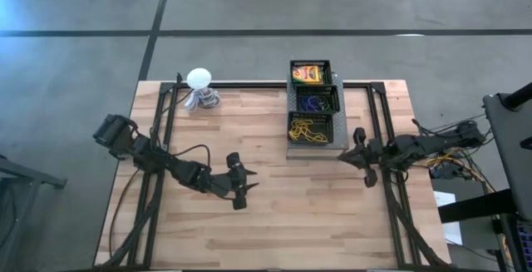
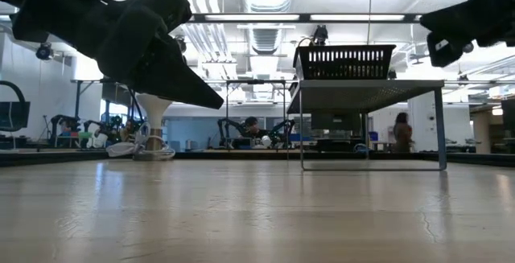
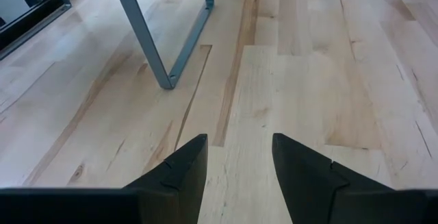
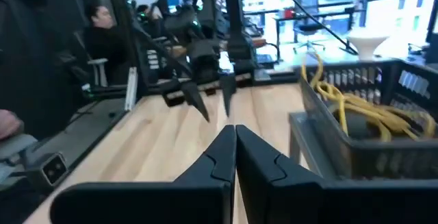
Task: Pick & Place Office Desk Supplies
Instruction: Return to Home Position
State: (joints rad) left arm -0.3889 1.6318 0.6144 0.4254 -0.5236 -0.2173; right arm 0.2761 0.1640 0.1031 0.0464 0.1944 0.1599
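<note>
Two grippers hang over the wooden table (image 1: 274,230), and both hold nothing. Nearest is the left gripper (image 3: 239,139), above bare wood, its fingers (image 3: 183,169) spread apart. A little farther, the right gripper (image 4: 236,129) is just beside the shelf (image 2: 366,96), its fingers (image 4: 263,166) pressed together. On the shelf three black bins (image 4: 356,155) stand in a row: the nearest holds a tangled yellow cord, the middle one blue and green rings (image 1: 314,102), the farthest yellow-and-green boxes (image 1: 306,74). At the far edge stands a white ball-topped object (image 1: 199,78)
</note>
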